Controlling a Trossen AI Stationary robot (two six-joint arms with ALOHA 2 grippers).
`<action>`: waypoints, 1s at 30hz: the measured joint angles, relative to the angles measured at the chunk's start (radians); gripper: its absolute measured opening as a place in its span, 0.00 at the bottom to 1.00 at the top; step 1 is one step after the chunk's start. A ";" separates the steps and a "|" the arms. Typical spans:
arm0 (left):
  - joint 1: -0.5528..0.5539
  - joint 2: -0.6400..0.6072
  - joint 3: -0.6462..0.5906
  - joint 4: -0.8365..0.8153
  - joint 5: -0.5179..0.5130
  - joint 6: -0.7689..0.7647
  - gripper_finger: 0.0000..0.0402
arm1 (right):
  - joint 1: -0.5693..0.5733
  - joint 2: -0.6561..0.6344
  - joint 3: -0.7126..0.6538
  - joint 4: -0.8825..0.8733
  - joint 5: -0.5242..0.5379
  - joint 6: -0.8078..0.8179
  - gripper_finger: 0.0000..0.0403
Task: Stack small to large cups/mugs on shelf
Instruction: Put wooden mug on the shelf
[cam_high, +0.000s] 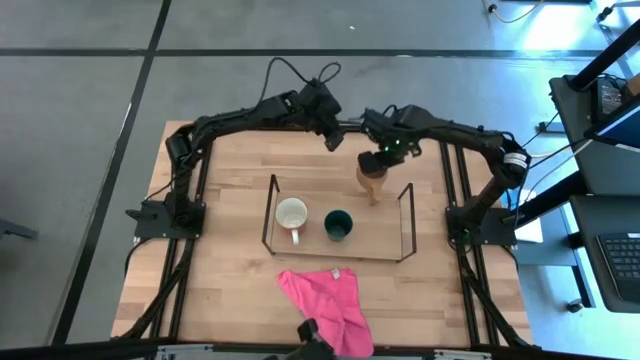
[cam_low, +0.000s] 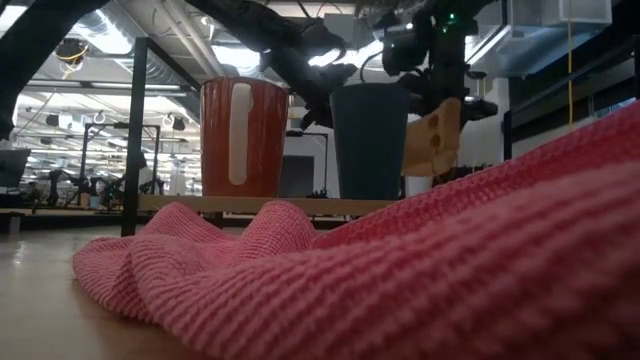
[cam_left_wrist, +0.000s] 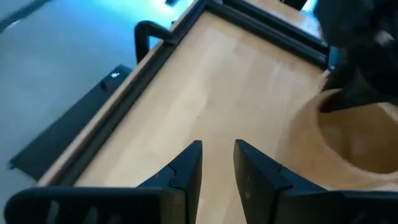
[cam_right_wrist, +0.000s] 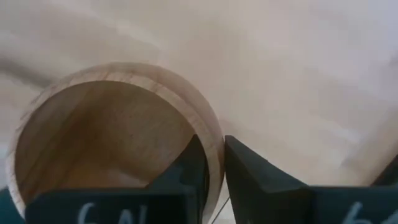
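Observation:
The shelf (cam_high: 405, 222), a low rack of black rods, stands mid-table. On it, upright on their bases, are the reddish mug with a white inside (cam_high: 292, 214) and, to its right, the dark green cup (cam_high: 338, 224). The tan wooden cup (cam_high: 373, 181) hangs just beyond the shelf's far right part, with my right gripper (cam_high: 382, 160) shut on it. In the low view the wooden cup (cam_low: 436, 135) shows behind the green cup (cam_low: 370, 140). My left gripper (cam_high: 333, 140) hovers open near the far edge, left of the wooden cup, with nothing between its fingers (cam_left_wrist: 189, 163). My right gripper pinches the wooden cup's rim wall (cam_right_wrist: 210, 121), one finger inside the cup and one outside. The fingers come from above, pointing down. The cup hangs below them with its mouth up, lifted clear of the table and the shelf.
A pink cloth (cam_high: 328, 305) lies crumpled near the table's front edge and fills the foreground of the low view. The black frame (cam_high: 190, 180) runs along the table's sides. Bare wood lies left and right of the shelf.

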 joint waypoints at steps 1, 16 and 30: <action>0.008 -0.017 -0.001 -0.022 0.000 0.020 0.21 | 0.020 -0.004 0.000 -0.013 -0.001 0.027 0.12; 0.073 -0.135 0.000 -0.064 0.121 0.161 0.21 | 0.316 -0.127 0.000 -0.136 0.036 0.504 0.12; 0.071 -0.135 0.000 -0.114 0.153 0.212 0.21 | 0.413 -0.131 -0.173 0.015 0.011 0.706 0.12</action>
